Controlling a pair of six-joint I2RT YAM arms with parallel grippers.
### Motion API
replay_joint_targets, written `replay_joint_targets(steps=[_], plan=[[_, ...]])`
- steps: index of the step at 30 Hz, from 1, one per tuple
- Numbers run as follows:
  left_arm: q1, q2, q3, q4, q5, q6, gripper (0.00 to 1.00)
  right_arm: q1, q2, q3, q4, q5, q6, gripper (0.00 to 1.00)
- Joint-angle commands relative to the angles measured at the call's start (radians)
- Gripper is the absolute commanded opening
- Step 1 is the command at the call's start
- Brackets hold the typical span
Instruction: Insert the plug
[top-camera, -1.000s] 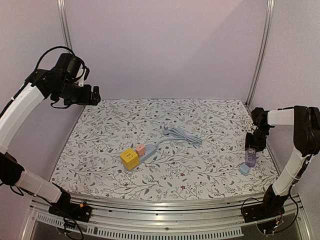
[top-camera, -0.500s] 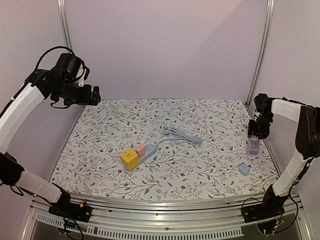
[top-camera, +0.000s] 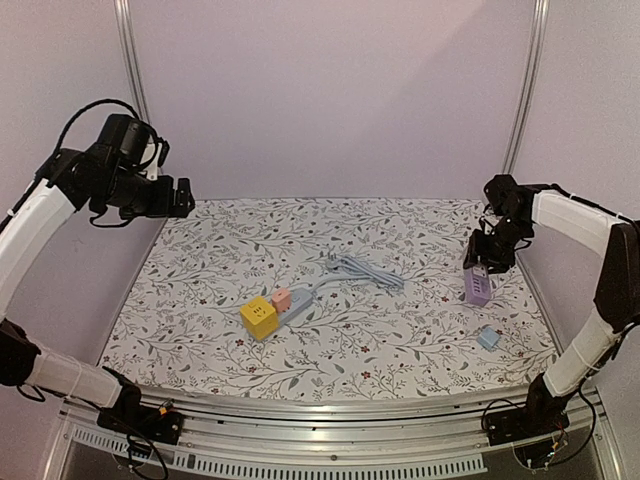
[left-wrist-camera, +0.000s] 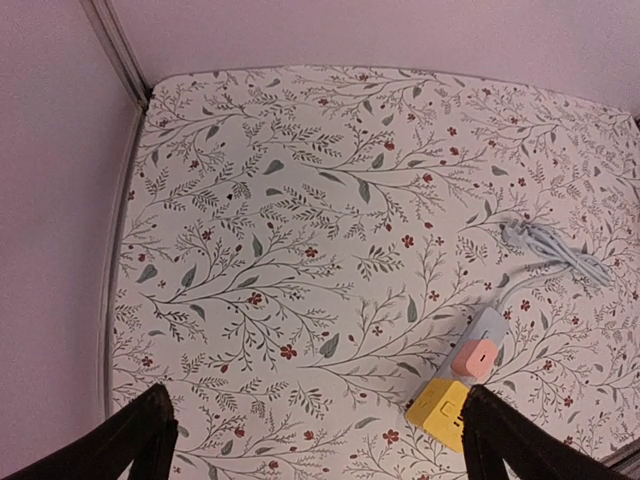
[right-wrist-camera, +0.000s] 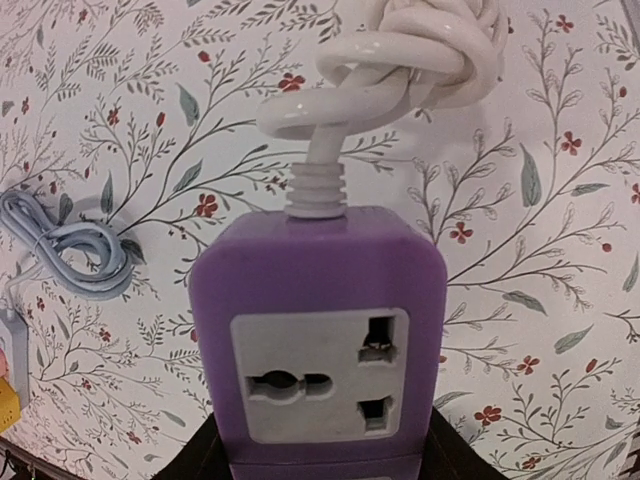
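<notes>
My right gripper (top-camera: 490, 252) is shut on a purple socket block (top-camera: 478, 286) and holds it above the table's right side. In the right wrist view the block (right-wrist-camera: 318, 340) fills the space between my fingers (right-wrist-camera: 205, 452), socket face towards the camera, with its knotted white cord (right-wrist-camera: 400, 60) trailing away. A small light-blue plug (top-camera: 488, 338) lies on the cloth near the right front. My left gripper (top-camera: 184, 197) is open and empty, raised high at the far left. It is also open in the left wrist view (left-wrist-camera: 318, 400).
A grey power strip (top-camera: 297, 305) with a pink plug (top-camera: 282, 298) and a yellow cube adapter (top-camera: 259, 318) lies mid-table, its bundled grey cable (top-camera: 365, 270) behind it. They also show in the left wrist view (left-wrist-camera: 478, 335). Frame posts stand at the back corners.
My right gripper has lifted the purple socket block off the right edge and carried it up and to the left. The blue plug stays on the cloth. My left arm shifted slightly left.
</notes>
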Motion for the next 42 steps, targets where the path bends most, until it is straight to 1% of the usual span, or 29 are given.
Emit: replay_joint_targets(steps=[1, 5, 10, 13, 16, 23, 26, 29, 30, 34, 38, 42], plan=[[0.014, -0.071, -0.079, 0.009, 0.007, -0.018, 0.99, 0.118, -0.007, 0.012, -0.013, -0.039, 0.089, 0.0], [0.011, -0.093, -0.13, 0.039, 0.029, -0.039, 0.99, 0.23, 0.01, 0.003, -0.016, -0.03, 0.176, 0.0], [-0.003, -0.107, -0.198, 0.084, 0.133, -0.13, 0.99, 0.353, 0.02, 0.009, -0.022, -0.062, 0.331, 0.0], [-0.026, -0.117, -0.224, 0.085, 0.103, -0.142, 1.0, 0.431, 0.04, 0.047, -0.052, -0.067, 0.418, 0.0], [-0.08, -0.106, -0.21, 0.066, 0.053, -0.145, 1.0, 0.511, 0.081, 0.083, -0.088, -0.052, 0.481, 0.0], [-0.187, -0.074, -0.171, 0.059, 0.007, -0.14, 0.99, 0.679, 0.207, 0.138, -0.111, -0.054, 0.552, 0.0], [-0.214, -0.069, -0.172, 0.059, 0.007, -0.143, 0.99, 0.725, 0.273, 0.162, -0.114, -0.045, 0.565, 0.0], [-0.228, -0.065, -0.164, 0.059, 0.014, -0.146, 0.99, 0.737, 0.321, 0.17, -0.097, -0.05, 0.568, 0.03], [-0.228, -0.062, -0.16, 0.058, 0.017, -0.147, 1.0, 0.738, 0.328, 0.17, -0.09, -0.054, 0.567, 0.05], [-0.226, -0.048, -0.141, 0.048, 0.002, -0.146, 0.99, 0.737, 0.34, 0.15, -0.061, -0.051, 0.536, 0.27], [-0.22, -0.037, -0.133, 0.048, -0.046, -0.15, 0.99, 0.737, 0.339, 0.127, -0.041, -0.061, 0.473, 0.39], [-0.22, -0.014, -0.11, 0.052, -0.076, -0.17, 1.0, 0.737, 0.313, 0.1, -0.014, -0.074, 0.409, 0.55]])
